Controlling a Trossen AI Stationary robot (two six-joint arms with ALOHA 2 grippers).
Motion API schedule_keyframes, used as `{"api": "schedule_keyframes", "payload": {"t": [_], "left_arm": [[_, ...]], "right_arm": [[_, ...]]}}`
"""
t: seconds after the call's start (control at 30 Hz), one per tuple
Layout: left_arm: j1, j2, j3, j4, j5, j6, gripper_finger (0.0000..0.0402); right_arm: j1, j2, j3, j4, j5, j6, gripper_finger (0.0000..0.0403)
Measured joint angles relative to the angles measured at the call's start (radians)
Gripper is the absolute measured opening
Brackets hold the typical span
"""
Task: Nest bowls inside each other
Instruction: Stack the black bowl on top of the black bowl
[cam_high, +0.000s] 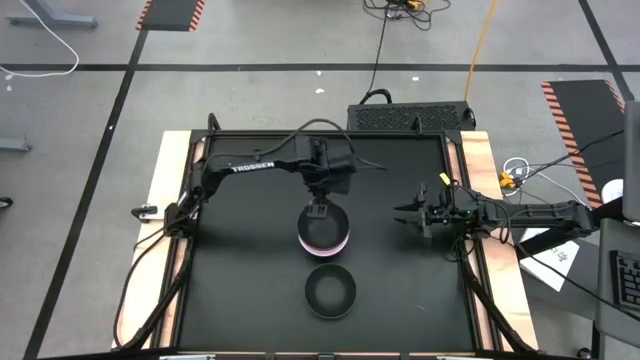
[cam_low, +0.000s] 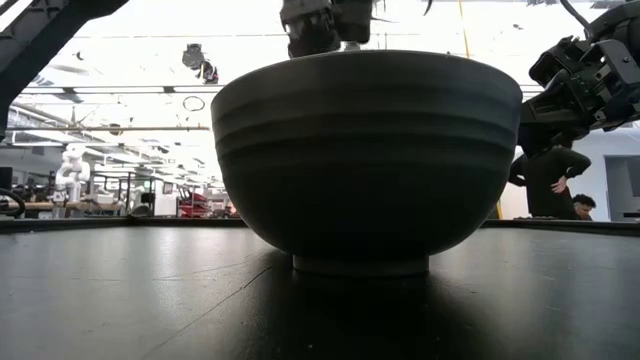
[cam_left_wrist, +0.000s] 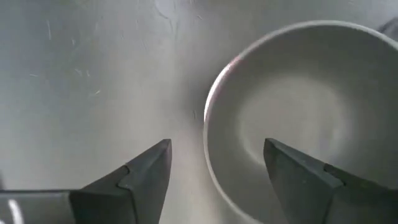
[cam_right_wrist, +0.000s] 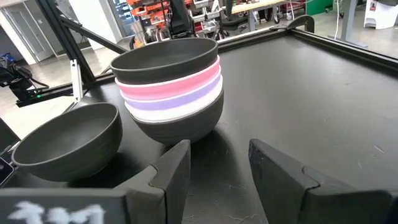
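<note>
Seeing nested bowl stack (cam_right_wrist: 171, 93) sitting upright, rims up; lone black bowl (cam_high: 330, 291) beside; I'm hovering left gripper (cam_high: 318, 212) over stack, released; right gripper (cam_high: 411, 214) released, waiting apart.

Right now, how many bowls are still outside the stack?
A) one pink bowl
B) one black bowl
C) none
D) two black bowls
B: the right wrist view shows a stack of five bowls, black on top, and a single black bowl standing apart beside it on the table.
</note>
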Motion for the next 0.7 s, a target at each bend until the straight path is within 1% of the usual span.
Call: {"api": "schedule_keyframes", "payload": {"t": [0.07, 0.13, 0.2, 0.27, 0.4, 0.57, 0.63, 0.7], "left_arm": [[0.001, -0.016, 0.009, -0.039, 0.034, 0.030, 0.0264], [0.002, -0.047, -0.017, -0.046, 0.087, 0.052, 0.0265], [0.007, -0.097, -0.064, 0.003, 0.131, 0.069, 0.0263], [0.016, -0.168, -0.143, 0.078, 0.164, 0.078, 0.0257], [0.042, -0.352, -0.360, 0.278, 0.183, 0.071, 0.0239], [0.051, -0.611, -0.687, 0.555, 0.183, 0.015, 0.0218], [0.050, -0.704, -0.787, 0.622, 0.183, -0.008, 0.0212], [0.047, -0.793, -0.879, 0.654, 0.183, -0.025, 0.0207]], "right_arm": [[0.000, 0.000, 0.000, 0.000, 0.000, 0.000, 0.0155], [0.000, 0.000, 0.000, -0.001, 0.000, 0.000, 0.0155], [0.000, 0.000, 0.000, -0.003, 0.000, 0.000, 0.0155], [0.000, 0.003, 0.000, -0.004, 0.000, 0.000, 0.0155], [0.000, 0.012, 0.000, -0.005, 0.000, 0.000, 0.0155], [0.000, 0.025, 0.000, -0.006, 0.000, -0.002, 0.0155], [0.000, 0.029, 0.000, -0.003, 0.000, -0.003, 0.0155], [0.000, 0.031, 0.000, 0.005, 0.000, -0.002, 0.0155]]}}
